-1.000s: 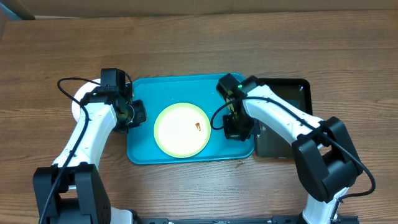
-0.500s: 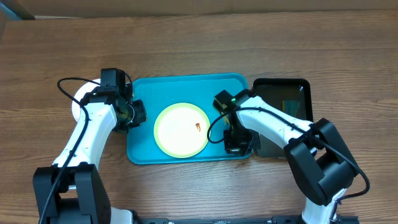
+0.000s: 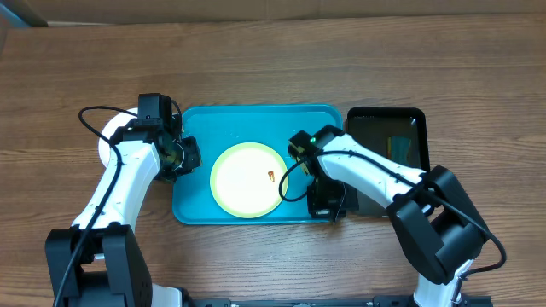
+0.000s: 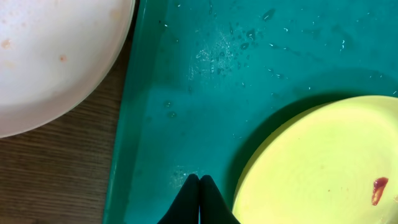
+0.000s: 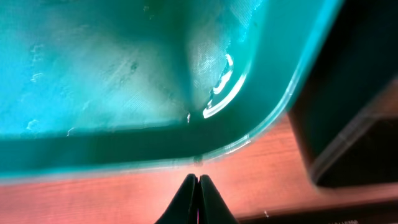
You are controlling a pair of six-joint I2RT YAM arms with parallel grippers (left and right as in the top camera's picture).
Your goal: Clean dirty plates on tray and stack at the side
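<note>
Overhead view, entry one: the tray (image 3: 256, 124) on the worktop (image 3: 273, 60) holds a single pale yellow-green plate (image 3: 249, 179) at its centre, with an orange smear (image 3: 271, 175) toward the plate's right side. We log a white plate (image 4: 56, 56) just outside the tray's left rim. On the left gripper (image 4: 199, 183) the fingers are pressed together and empty, inside the tray's left edge, with the tray's plate just beside them toward its centre. On the right gripper (image 5: 197, 183) the fingers are likewise together and empty, over the tray's near right corner. We judge the left arm nearer. The plate is round, so it has no long axis.
</note>
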